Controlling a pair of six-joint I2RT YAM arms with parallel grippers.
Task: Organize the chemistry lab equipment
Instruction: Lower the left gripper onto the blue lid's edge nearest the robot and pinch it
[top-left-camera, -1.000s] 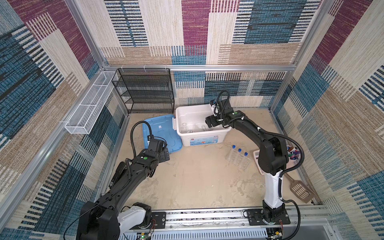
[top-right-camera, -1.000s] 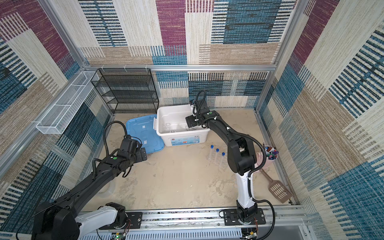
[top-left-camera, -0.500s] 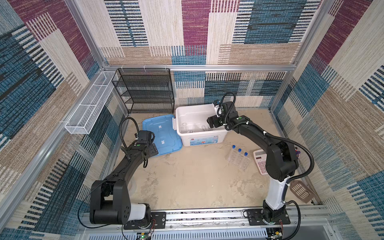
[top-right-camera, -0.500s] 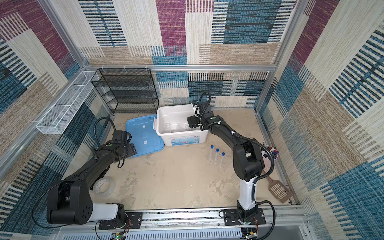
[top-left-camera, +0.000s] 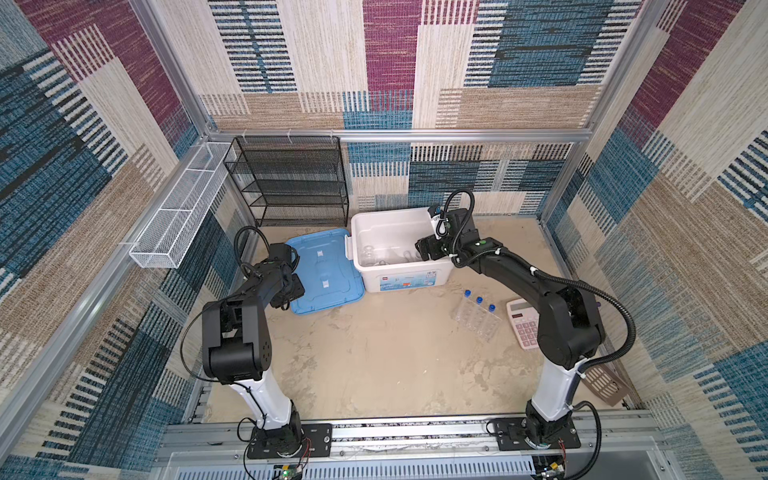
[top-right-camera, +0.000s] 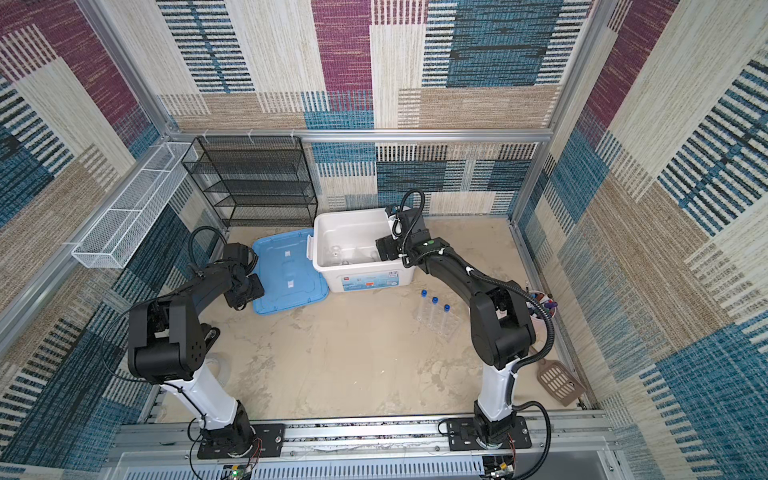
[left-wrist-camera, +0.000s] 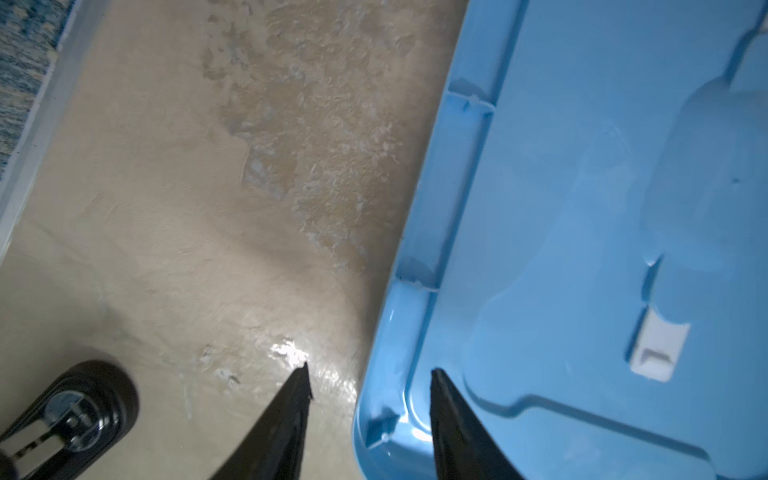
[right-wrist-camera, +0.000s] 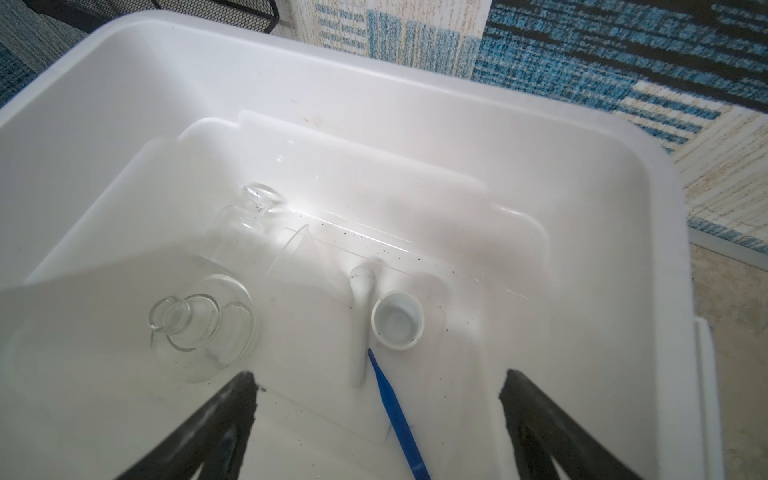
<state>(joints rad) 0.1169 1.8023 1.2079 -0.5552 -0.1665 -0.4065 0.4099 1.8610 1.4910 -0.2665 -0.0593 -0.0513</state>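
1. Over the last second the left arm has folded upright and swung outward. The left gripper (left-wrist-camera: 369, 368) now sits at the outer edge of the blue lid (top-left-camera: 326, 270). Its jaws are narrowed but still apart, one tip over the table (left-wrist-camera: 187, 208) and the other over the lid's rim, with nothing clamped.
2. The right gripper (right-wrist-camera: 379, 374) stays over the white bin (top-left-camera: 390, 214), jaws wide and empty.
3. In the bin lie a clear glass flask (right-wrist-camera: 203, 328), a clear funnel (right-wrist-camera: 291, 253) and a small white mortar (right-wrist-camera: 397, 320). The pestle (right-wrist-camera: 361, 286) lies just beside the mortar, and slim dark blue tweezers (right-wrist-camera: 395, 407) lie near both.
4. Three blue-capped test tubes (top-left-camera: 479, 299) sit unmoved in the clear plastic rack (top-left-camera: 486, 332), beside the pink calculator (top-left-camera: 524, 324).
5. The table is mottled beige, scuffed and glossy in patches. Woven patchwork walls, a black mesh shelf (top-left-camera: 291, 183) and a white wire basket (top-left-camera: 183, 208) enclose it.
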